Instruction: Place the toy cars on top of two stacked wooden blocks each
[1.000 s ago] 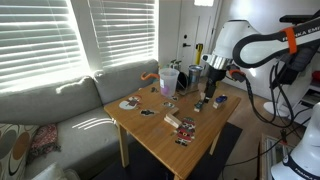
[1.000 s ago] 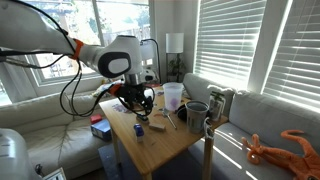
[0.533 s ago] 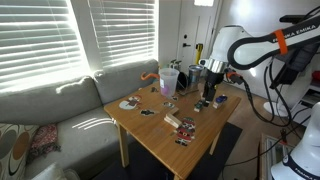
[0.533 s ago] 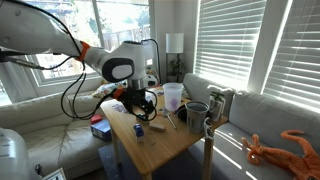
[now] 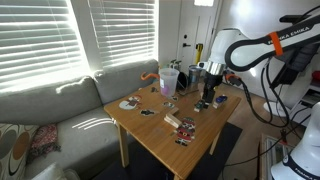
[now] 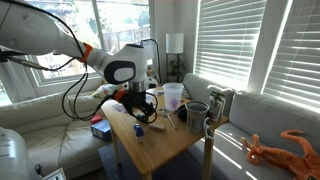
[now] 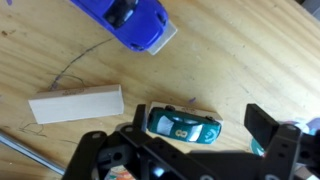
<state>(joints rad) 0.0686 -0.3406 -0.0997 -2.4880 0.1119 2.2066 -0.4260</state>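
Note:
In the wrist view a small teal-blue toy car (image 7: 184, 124) marked 8 rests on a pale wooden block (image 7: 201, 103) on the table. My gripper (image 7: 196, 128) is open, its dark fingers on either side of the car with gaps showing. A loose wooden block (image 7: 76, 104) lies flat to the left. A larger blue toy (image 7: 128, 21) sits at the top edge. In both exterior views the gripper (image 5: 207, 98) (image 6: 141, 108) hangs low over the table. The dark car is visible.
The wooden table (image 5: 165, 145) holds a white cup (image 6: 173, 95), a dark mug (image 6: 196, 115), flat red-and-white packets (image 5: 185, 128) and small clutter. A grey couch (image 5: 60, 105) runs beside it. An orange toy (image 6: 280, 148) lies on the couch.
The arm has shifted slightly over the table. The gripper stays low above the same spot.

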